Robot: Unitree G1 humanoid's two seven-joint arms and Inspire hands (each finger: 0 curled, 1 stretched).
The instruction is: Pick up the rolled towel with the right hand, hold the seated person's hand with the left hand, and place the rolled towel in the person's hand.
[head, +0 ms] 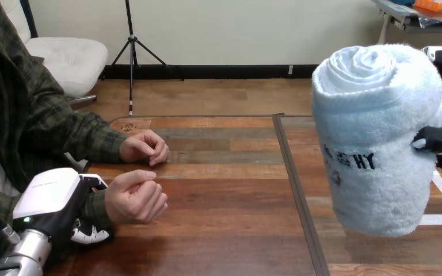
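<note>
The right hand point(440, 141) is holding the towel point(374, 144) aloft for delivery while the left hand point(57, 201) is seemingly clasping the person's wrist point(96, 208).

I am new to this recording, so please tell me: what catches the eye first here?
The pale blue rolled towel looms at the right, held up in the air by the right robot hand. At the lower left, the left robot hand grips the person's wrist, whose fist rests on the wooden table.
</note>
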